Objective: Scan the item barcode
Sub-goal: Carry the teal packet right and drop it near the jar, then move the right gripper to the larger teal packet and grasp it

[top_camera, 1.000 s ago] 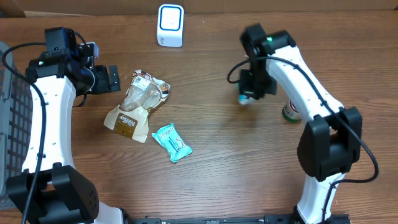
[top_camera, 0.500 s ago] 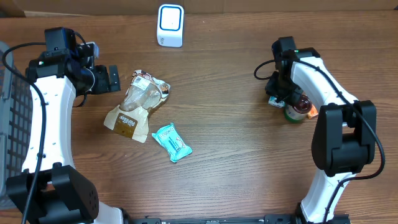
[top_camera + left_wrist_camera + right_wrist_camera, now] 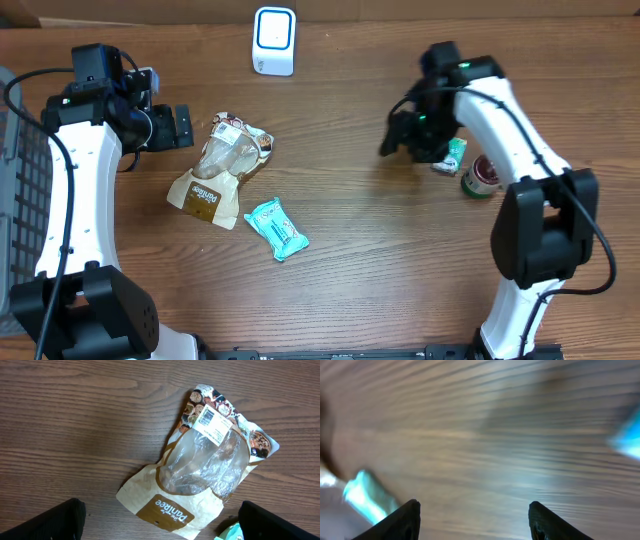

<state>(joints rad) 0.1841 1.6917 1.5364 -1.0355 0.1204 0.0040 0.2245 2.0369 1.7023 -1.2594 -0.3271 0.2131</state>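
Overhead, a wooden table (image 3: 350, 280) with two robot arms, read from left to right. At the left, the left gripper (image 3: 180, 127) hangs with its jaws wide apart and nothing between them. It is aimed at a brown pouch (image 3: 220, 170) lying flat just beside it and not touching it. In the left wrist view the pouch fills the space ahead of the fingers, and a white label (image 3: 212, 422) faces up near its far end. Below and to the right of the pouch lies a teal packet (image 3: 277, 229), apart from both arms. At the top centre stands the white scanner (image 3: 273, 40), with nothing in front of it.

Further right, the right gripper (image 3: 405, 138) moves left over bare wood. Its jaws are apart and empty, though its own camera view is badly blurred. Just to its right a small green packet (image 3: 454, 155) lies against a can (image 3: 483, 176).

No item is held, so the step in hand looks like fetching one to scan. The teal packet is probably the one, as the right gripper is heading its way. The next move calls for bringing the right gripper over it and closing on it.
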